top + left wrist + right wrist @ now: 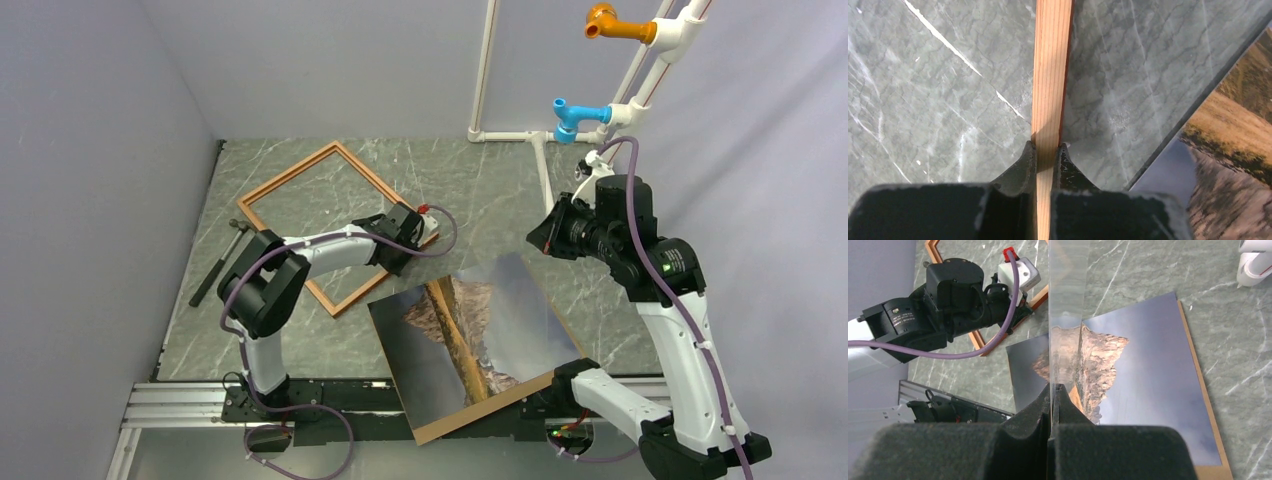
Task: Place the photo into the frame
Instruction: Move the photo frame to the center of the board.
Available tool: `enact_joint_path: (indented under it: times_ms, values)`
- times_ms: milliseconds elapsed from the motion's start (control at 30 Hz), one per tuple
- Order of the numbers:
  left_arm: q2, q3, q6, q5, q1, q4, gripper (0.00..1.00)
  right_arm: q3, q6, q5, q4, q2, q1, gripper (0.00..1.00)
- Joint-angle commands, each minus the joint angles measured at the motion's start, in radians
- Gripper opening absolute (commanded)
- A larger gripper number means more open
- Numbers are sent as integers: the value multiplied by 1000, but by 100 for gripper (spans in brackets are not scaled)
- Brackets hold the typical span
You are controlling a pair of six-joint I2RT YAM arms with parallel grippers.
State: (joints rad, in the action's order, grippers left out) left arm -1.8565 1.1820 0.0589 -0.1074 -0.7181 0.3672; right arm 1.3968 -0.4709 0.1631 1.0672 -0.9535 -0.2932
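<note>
The frame [290, 174] of reddish-brown wood lies flat on the marble table at the back left. My left gripper [400, 232] is shut on its right rail [1052, 60], with one finger on each side of the rail [1048, 147]. The photo [520, 330], a rocky mountain mirrored in a lake, lies face up on a brown backing board [480, 412] at the front centre. It also shows in the right wrist view [1148, 390]. My right gripper [1054, 387] is shut on a thin clear pane [1065, 315], held edge-on above the photo.
A black-handled hammer [215, 262] lies at the table's left edge. A white pipe rack [545, 150] with blue [575, 115] and orange [615, 22] fittings stands at the back right. Grey walls enclose the table. The board overhangs the near rail.
</note>
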Motion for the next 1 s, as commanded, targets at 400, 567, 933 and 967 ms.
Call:
enact_joint_path:
  times_ms: [400, 567, 933, 967]
  values:
    - [289, -29, 20, -25, -257, 75, 0, 166, 34, -64, 61, -10, 4, 0]
    - [326, -75, -33, -97, -393, 86, 0, 208, 63, -140, 101, -12, 3, 0]
    - [414, -208, -256, -142, -471, 25, 86, 226, 79, -149, 115, -18, 3, 0]
    - [429, -222, -280, -154, -469, 13, 87, 223, 77, -143, 111, -18, 4, 0]
